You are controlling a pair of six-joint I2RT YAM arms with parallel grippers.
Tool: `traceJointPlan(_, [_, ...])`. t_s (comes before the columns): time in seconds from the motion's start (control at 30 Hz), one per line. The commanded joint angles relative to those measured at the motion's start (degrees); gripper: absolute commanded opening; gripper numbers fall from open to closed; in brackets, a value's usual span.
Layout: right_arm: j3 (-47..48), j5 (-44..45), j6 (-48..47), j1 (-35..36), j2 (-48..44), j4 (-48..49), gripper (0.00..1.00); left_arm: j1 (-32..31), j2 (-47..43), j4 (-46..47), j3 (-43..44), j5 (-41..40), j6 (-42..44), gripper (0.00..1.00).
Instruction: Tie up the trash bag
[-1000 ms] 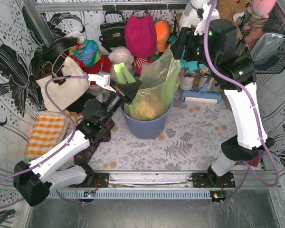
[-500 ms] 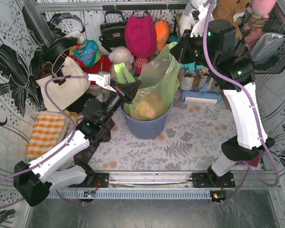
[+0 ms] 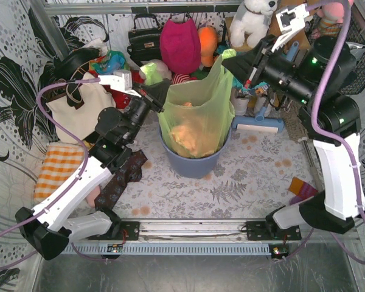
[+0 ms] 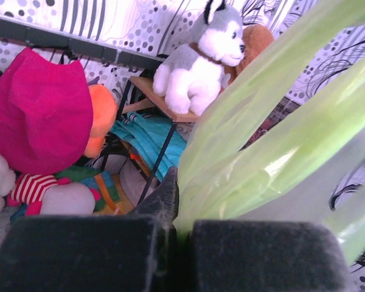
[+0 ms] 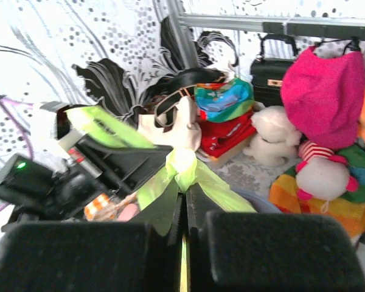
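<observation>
The trash bag [image 3: 198,118] is thin light-green plastic standing in a round blue-grey bin [image 3: 191,165], with crumpled pinkish paper showing inside. Its mouth is stretched between both grippers. My left gripper [image 3: 160,103] is shut on the bag's left rim; in the left wrist view, green plastic [image 4: 261,140] rises from between the closed pads at my left gripper [image 4: 177,226]. My right gripper [image 3: 232,61] is shut on the bag's upper right corner. In the right wrist view, a bunched tuft of the bag [image 5: 188,165] sticks out of my right gripper [image 5: 184,201].
Behind the bin are a pink hat [image 3: 179,42], black handbags [image 3: 143,39], plush toys and a husky plush [image 3: 252,18] on a stool. A white tote [image 3: 73,112] and checkered cloth [image 3: 58,170] lie left. A wire basket [image 3: 359,55] hangs right.
My right gripper closed on the bag's right corner. The left gripper rose slightly with its rim. The bag's mouth is now stretched wide.
</observation>
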Motion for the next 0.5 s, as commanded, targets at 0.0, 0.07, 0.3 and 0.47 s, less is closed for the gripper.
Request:
traceJointPlan(0.0, [-7.55, -6.02, 3.50, 0.15, -5.02, 12.50, 0.00, 2.09, 0.23, -1.06, 1.89, 1.49, -2.50, 0.00])
traceJointPlan(0.07, [-9.89, -5.41, 3.60, 0.09, -5.86, 13.47, 0.00, 3.28, -0.18, -0.88, 1.47, 2.57, -3.63, 0.00])
traceJointPlan(0.3, [-25.02, -2.16, 4.97, 0.11, -11.15, 18.45, 0.00, 4.72, -2.25, 2.06, -1.67, 10.13, -4.75, 0.03])
traceJointPlan(0.47, [-32.00, 0.26, 4.87, 0.10, -15.04, 19.15, 0.00, 4.72, -5.44, 2.70, -4.64, 13.87, -5.79, 0.38])
